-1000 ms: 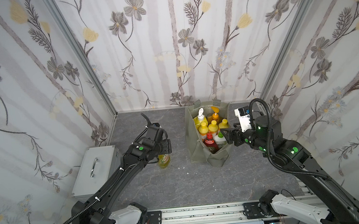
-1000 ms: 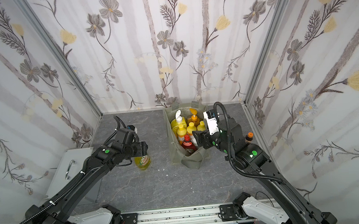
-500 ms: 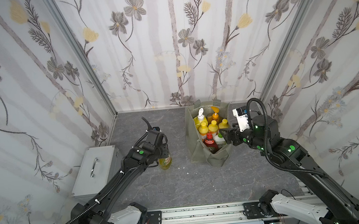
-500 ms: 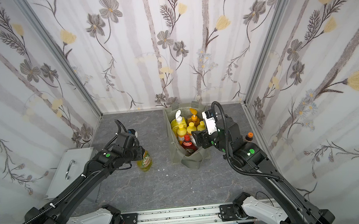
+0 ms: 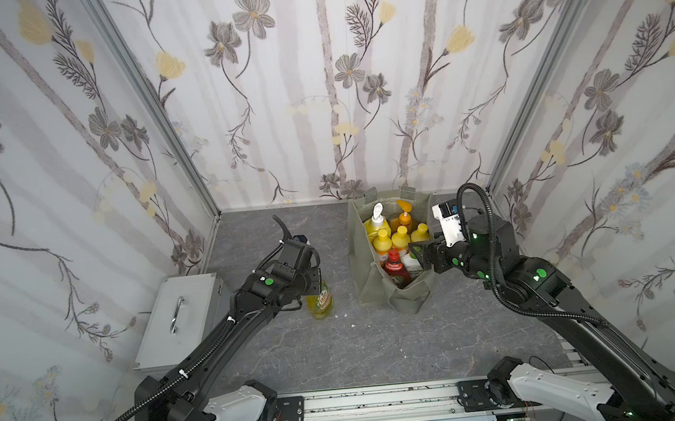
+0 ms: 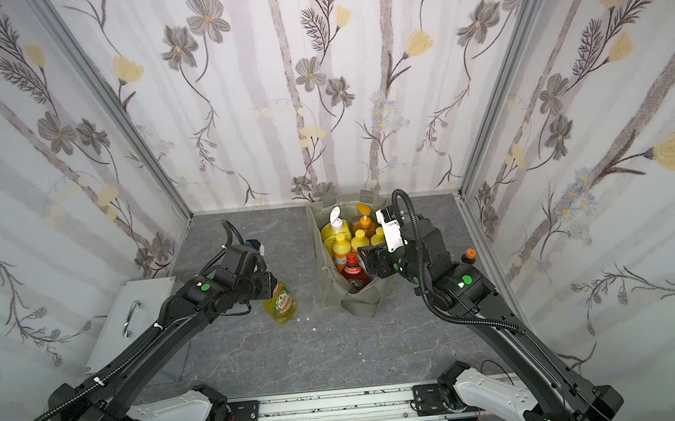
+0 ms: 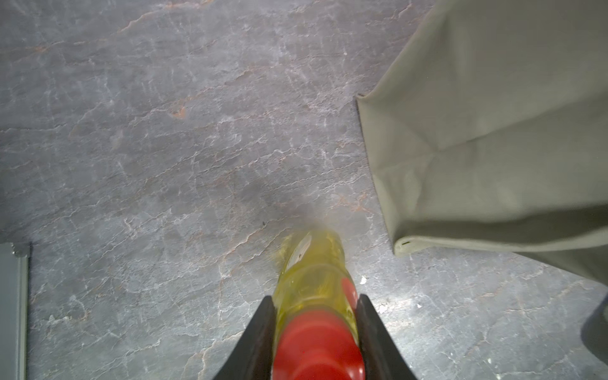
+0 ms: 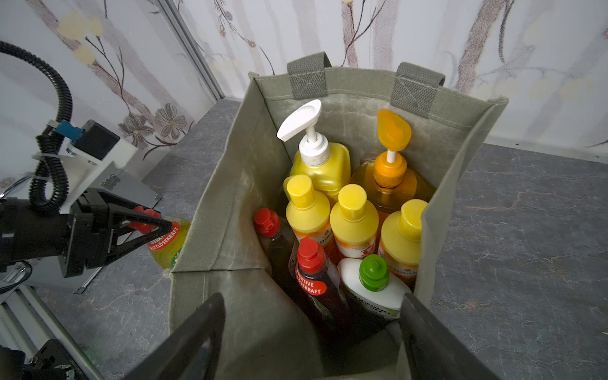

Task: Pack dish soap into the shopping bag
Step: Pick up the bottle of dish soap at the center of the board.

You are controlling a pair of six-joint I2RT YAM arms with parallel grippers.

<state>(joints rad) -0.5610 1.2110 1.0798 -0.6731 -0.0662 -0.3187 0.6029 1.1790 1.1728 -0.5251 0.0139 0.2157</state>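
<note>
A yellow-green dish soap bottle (image 5: 322, 302) (image 6: 281, 306) with a red cap hangs tilted above the grey floor left of the shopping bag (image 5: 408, 301) (image 6: 360, 303). My left gripper (image 7: 315, 297) (image 5: 315, 282) is shut on its neck just below the cap; the bottle (image 7: 312, 263) looks blurred in the left wrist view. The grey-green bag (image 8: 230, 197) holds several bottles: a yellow pump bottle (image 8: 325, 167), an orange pump bottle (image 8: 391, 171), yellow-capped ones (image 8: 307, 210), red-capped ones (image 8: 311, 263) and a white green-capped one (image 8: 373, 279). My right gripper (image 8: 312, 297) (image 5: 419, 254) hangs open over the bag's near edge, holding nothing.
A grey metal box (image 5: 178, 317) with a handle lies at the left wall, under my left arm. A small orange-capped bottle (image 6: 470, 256) stands by the right wall behind my right arm. The aluminium rail (image 5: 385, 399) runs along the front edge.
My left gripper still holds the bottle, which has swung a little to the right. The right arm has shifted only slightly, still open over the bag.
</note>
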